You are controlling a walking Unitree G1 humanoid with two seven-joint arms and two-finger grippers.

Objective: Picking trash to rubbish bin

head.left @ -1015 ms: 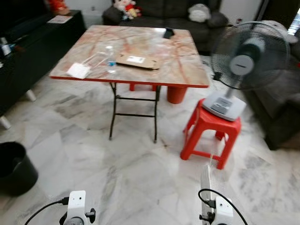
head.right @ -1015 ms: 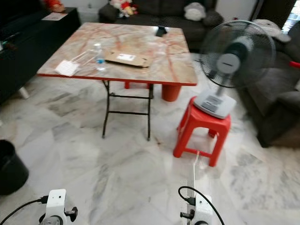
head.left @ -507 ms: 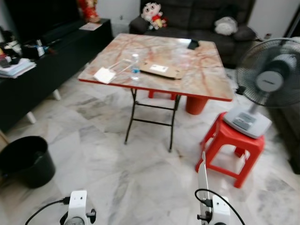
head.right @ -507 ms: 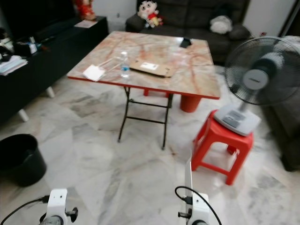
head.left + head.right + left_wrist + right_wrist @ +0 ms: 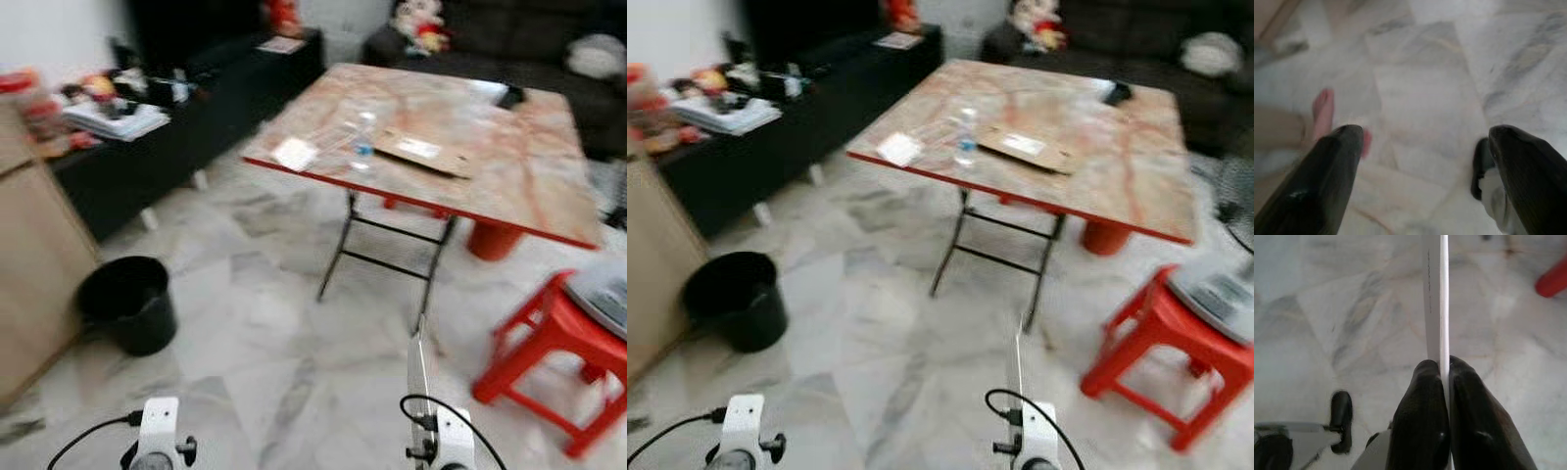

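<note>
The right gripper (image 5: pixel 1442 382) pinches a thin white card (image 5: pixel 1436 298) edge-on at lower centre, the left gripper (image 5: pixel 1422 161) hangs spread and empty, and the black bin (image 5: pixel 129 302) waits at middle left, so only carrying and dropping seem left.

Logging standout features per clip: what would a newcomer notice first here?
The right gripper, low in front of the robot, pinches a thin white sheet edge-on above the pale marble floor. A round black bin stands to the robot's left, and a red-edged marble-patterned folding table stands ahead.
</note>
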